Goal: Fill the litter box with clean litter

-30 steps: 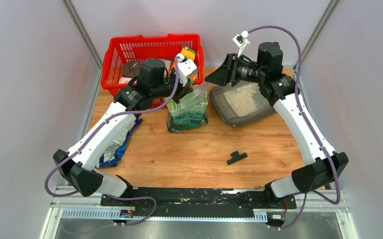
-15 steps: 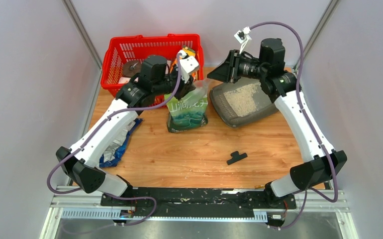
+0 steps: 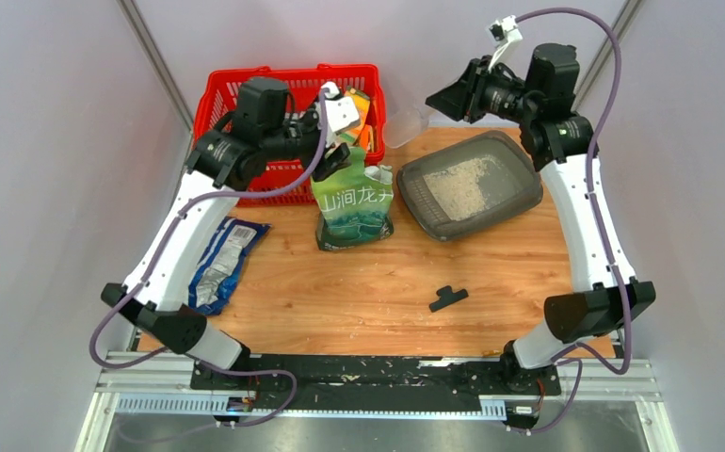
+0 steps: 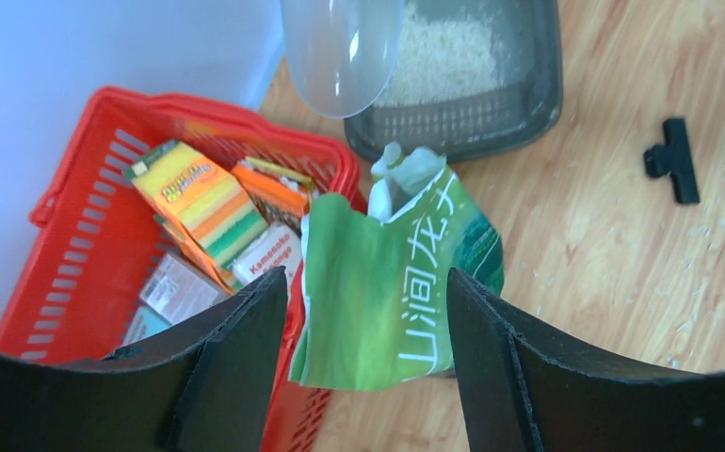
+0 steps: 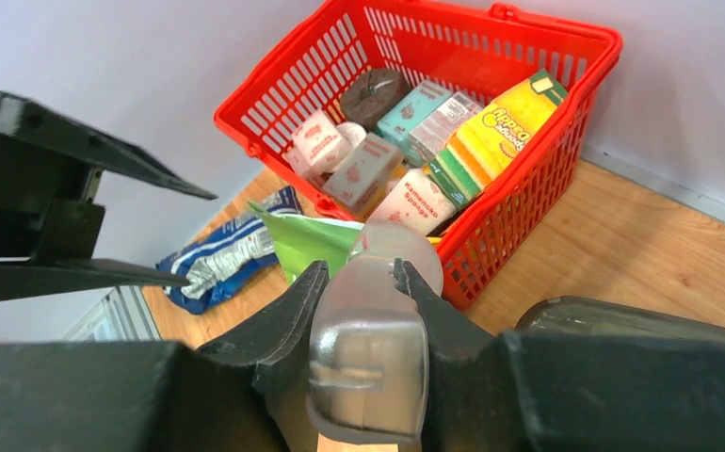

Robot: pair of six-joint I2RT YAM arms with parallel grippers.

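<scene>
Litter box (image 3: 514, 200) is lying below and to the right of the right gripper (image 5: 359, 278), its long side running roughly along the fingers' line, with clean litter (image 3: 459, 182) covering part of its floor. That gripper, the nearer one, is clamping a clear scoop (image 5: 368, 358); it looks empty, though the cloudy plastic leaves doubt. Left gripper (image 4: 366, 282) is hanging wide open above the green pouch (image 3: 354, 202). Since a second ago the right arm has been rising away from the green pouch, and the left jaws have released the pouch.
</scene>
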